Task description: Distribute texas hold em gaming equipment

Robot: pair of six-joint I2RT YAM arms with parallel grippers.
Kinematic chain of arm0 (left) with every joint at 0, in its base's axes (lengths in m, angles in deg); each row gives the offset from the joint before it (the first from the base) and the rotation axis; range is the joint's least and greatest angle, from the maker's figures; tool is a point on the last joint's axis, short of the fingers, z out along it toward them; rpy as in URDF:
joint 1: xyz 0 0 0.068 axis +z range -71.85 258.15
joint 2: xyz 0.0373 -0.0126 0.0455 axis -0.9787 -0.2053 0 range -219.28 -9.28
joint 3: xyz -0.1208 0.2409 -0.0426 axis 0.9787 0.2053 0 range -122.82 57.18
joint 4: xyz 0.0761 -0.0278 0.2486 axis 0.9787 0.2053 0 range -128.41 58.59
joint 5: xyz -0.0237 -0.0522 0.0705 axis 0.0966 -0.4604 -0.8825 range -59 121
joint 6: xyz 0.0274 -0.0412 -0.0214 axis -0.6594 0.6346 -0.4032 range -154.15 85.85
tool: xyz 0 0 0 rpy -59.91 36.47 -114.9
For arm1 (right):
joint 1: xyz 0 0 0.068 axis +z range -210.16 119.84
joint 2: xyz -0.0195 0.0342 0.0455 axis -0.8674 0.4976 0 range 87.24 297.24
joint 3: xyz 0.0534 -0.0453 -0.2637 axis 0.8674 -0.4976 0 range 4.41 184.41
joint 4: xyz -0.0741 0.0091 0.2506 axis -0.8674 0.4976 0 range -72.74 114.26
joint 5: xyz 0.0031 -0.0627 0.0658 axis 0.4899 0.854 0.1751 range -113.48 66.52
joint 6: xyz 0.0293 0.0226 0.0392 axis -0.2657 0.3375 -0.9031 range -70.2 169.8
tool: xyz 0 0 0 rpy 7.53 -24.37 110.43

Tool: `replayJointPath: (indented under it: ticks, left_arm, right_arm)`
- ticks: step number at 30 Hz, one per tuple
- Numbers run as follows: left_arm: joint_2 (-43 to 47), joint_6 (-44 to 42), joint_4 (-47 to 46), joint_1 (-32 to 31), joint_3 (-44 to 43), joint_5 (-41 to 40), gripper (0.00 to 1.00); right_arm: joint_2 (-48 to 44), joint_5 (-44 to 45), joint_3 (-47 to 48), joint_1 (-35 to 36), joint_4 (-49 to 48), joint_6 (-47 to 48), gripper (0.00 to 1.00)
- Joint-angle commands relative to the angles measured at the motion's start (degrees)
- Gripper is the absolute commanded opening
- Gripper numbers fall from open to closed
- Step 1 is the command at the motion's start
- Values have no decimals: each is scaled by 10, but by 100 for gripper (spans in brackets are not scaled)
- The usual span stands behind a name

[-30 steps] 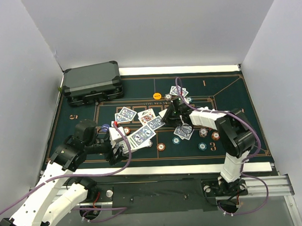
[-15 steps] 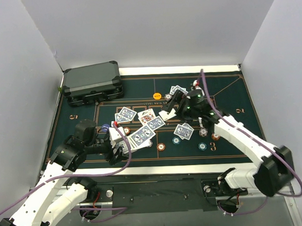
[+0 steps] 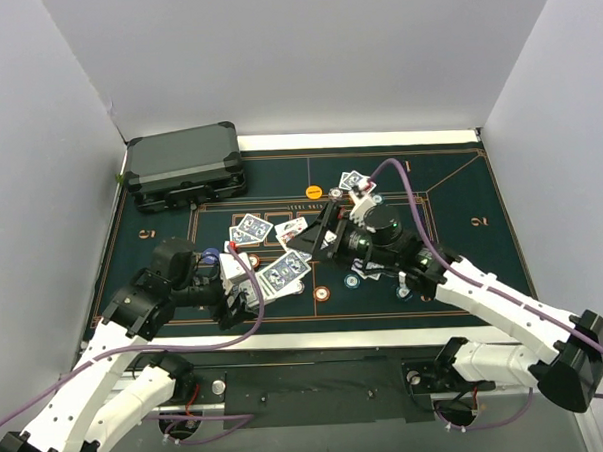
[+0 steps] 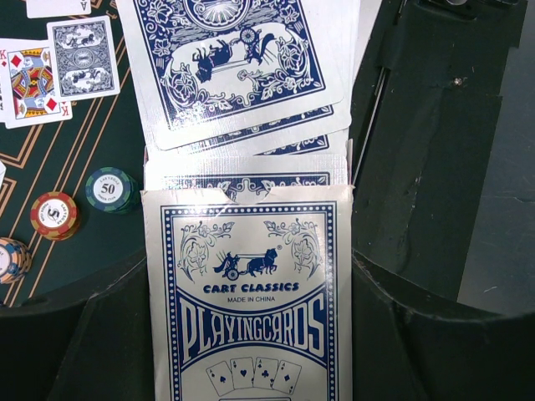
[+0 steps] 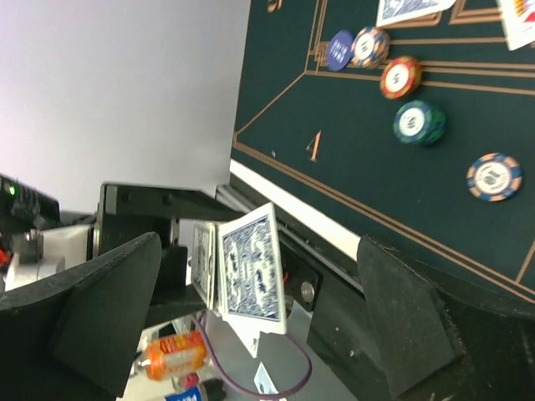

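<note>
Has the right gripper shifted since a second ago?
Yes. The right gripper has swung left, from right of the orange chip to about in line with it, toward the card pack in the left gripper.

Left arm [image 3: 93,385] and right arm [image 3: 510,307] wear rounded white shells along their links; the joints between are blocky black housings; a thin purple cable [image 3: 389,163] trails along each arm in loose loops; the fingers [image 5: 109,309] are matte black, thick and wedge-shaped, with a faintly grainy surface.
</note>
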Motion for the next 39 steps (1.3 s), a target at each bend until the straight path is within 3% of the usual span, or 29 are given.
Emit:
replayJointPath:
  ticks: [1, 12, 22, 39]
  left_arm:
    - [-6, -8, -19, -1, -28, 17, 0]
    - [-5, -9, -18, -1, -32, 12, 0]
    - [-5, -9, -19, -1, -37, 12, 0]
    - [0, -6, -23, -1, -33, 11, 0]
  right_arm:
    - [20, 7, 11, 41, -52, -2, 97]
    - [37, 26, -39, 77, -89, -34, 96]
    - [20, 45, -64, 78, -83, -35, 67]
    - [-27, 75, -49, 78, -24, -7, 42]
